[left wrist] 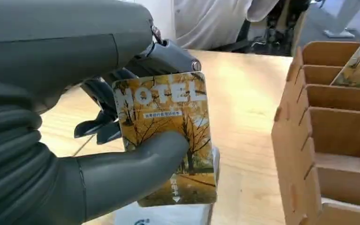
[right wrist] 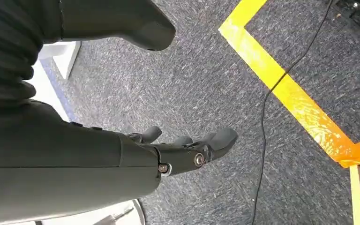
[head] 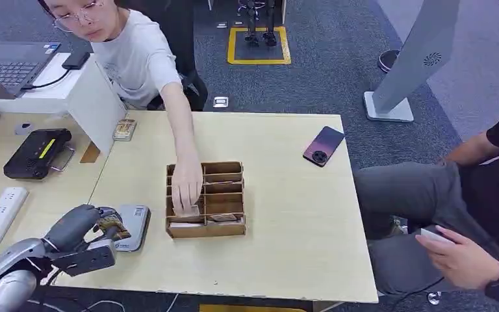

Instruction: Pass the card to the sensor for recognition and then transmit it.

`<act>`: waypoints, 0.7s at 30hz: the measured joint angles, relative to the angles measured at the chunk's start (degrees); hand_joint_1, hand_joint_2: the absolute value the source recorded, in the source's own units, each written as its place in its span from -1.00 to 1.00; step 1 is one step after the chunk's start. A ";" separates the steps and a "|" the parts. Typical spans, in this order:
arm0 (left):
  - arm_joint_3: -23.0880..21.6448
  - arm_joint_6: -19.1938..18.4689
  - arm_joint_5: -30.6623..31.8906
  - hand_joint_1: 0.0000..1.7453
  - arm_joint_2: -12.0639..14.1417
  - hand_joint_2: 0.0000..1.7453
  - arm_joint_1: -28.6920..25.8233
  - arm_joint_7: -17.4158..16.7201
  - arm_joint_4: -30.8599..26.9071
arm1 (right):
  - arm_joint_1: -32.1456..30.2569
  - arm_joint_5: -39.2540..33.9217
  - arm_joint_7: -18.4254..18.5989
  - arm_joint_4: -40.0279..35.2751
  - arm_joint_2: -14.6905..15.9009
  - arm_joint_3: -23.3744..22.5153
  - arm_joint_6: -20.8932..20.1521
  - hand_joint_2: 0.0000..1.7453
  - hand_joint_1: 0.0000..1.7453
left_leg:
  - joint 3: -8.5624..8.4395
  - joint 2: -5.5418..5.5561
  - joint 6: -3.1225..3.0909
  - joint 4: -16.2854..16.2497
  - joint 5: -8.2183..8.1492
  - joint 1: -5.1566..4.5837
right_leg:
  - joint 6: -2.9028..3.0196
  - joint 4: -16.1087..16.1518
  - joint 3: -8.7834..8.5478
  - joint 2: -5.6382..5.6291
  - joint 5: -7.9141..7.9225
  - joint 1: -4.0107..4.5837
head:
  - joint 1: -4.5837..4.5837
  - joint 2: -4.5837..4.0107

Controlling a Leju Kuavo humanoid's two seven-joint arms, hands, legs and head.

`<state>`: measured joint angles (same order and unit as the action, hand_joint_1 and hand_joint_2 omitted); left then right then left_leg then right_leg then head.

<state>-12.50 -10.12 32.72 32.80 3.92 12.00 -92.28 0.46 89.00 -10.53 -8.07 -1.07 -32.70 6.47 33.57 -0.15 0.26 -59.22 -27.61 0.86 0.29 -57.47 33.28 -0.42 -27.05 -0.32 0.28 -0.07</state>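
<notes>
My left hand [head: 83,231] pinches a yellow hotel card [head: 111,227] between thumb and fingers, right over the grey sensor pad [head: 133,224] at the table's front left. In the left wrist view the card [left wrist: 168,126] shows autumn trees and the word HOTEL, with my thumb [left wrist: 136,173] across its face and the pad's white edge [left wrist: 164,215] under it. My right hand [right wrist: 187,150] hangs over the carpet, fingers loosely spread, holding nothing.
A wooden slotted card box [head: 206,198] stands beside the pad; a person's hand [head: 186,188] reaches into it. A phone [head: 323,145] lies at the far right of the table [head: 286,247]. A second person sits at right. A black device [head: 36,153] and power strip [head: 0,211] lie left.
</notes>
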 joint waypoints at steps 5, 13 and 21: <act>-1.92 2.23 0.39 1.00 -1.72 1.00 1.53 -2.26 0.94 | 0.09 0.00 0.30 0.00 -0.07 0.07 0.24 1.00 -1.00 | -0.01 -0.02 0.00 0.00 0.00 0.00 | 0.01 0.00 0.00 -0.02 0.01 0.00 | 0.00 0.00; -2.88 6.89 3.32 1.00 -6.82 1.00 3.55 -6.45 3.72 | 0.20 0.39 0.79 0.00 -0.11 0.24 0.37 1.00 -1.00 | 0.00 0.03 0.00 -0.01 0.00 0.00 | 0.00 0.00 0.00 0.03 0.00 0.00 | 0.00 0.00; -3.45 7.58 3.15 1.00 -10.93 1.00 6.23 -7.52 6.99 | 0.25 0.41 0.76 0.00 -0.20 0.66 0.28 1.00 -1.00 | -0.02 0.00 0.00 -0.01 0.00 0.00 | 0.01 0.00 -0.01 0.01 0.01 0.00 | 0.00 0.00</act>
<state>-15.96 -2.53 35.87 21.88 10.15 4.48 -85.28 0.71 89.42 -9.77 -8.07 -1.27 -32.04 6.75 33.56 -0.15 0.25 -59.23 -27.61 0.86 0.30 -57.47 33.27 -0.41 -27.04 -0.33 0.28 -0.07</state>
